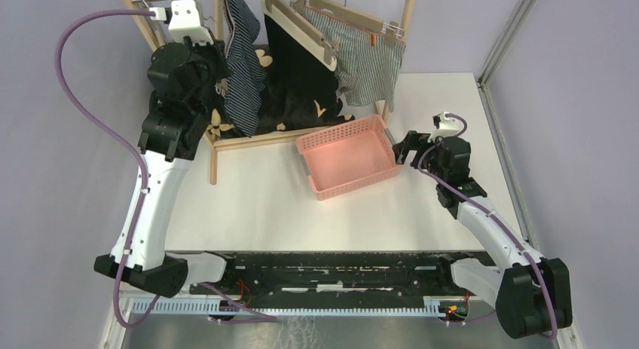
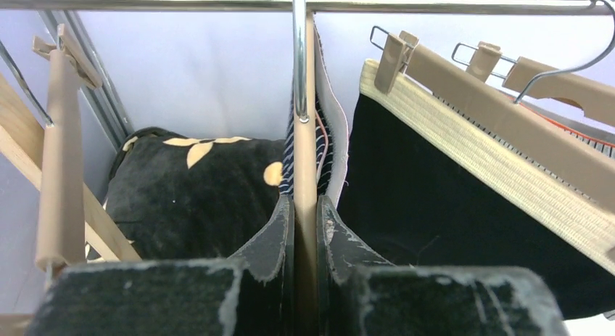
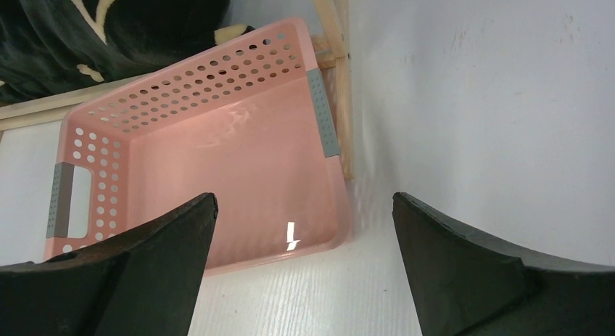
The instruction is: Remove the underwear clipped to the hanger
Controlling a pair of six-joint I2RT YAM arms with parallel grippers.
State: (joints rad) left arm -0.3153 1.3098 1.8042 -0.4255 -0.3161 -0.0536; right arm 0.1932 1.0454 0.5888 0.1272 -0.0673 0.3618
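Note:
Three pieces of underwear hang from tan clip hangers on the rack. The navy striped underwear (image 1: 245,62) (image 2: 287,162) is leftmost, the black underwear (image 1: 301,59) (image 2: 435,205) is in the middle and the grey-and-white striped underwear (image 1: 369,59) is on the right. My left gripper (image 1: 215,62) (image 2: 305,205) is shut on the edge-on tan hanger (image 2: 305,133) that carries the navy pair. Whether it pinches a clip or the bar I cannot tell. My right gripper (image 1: 403,149) (image 3: 304,212) stands open and holds nothing, low by the right end of the pink basket (image 1: 348,154) (image 3: 217,154).
A black floral blanket (image 1: 294,108) (image 2: 188,191) (image 3: 109,24) lies on the rack's base behind the basket. The metal rail (image 2: 435,1) runs across the top. An empty tan hanger (image 2: 62,154) hangs left of my left gripper. The wooden rack post (image 3: 337,75) stands beside the basket.

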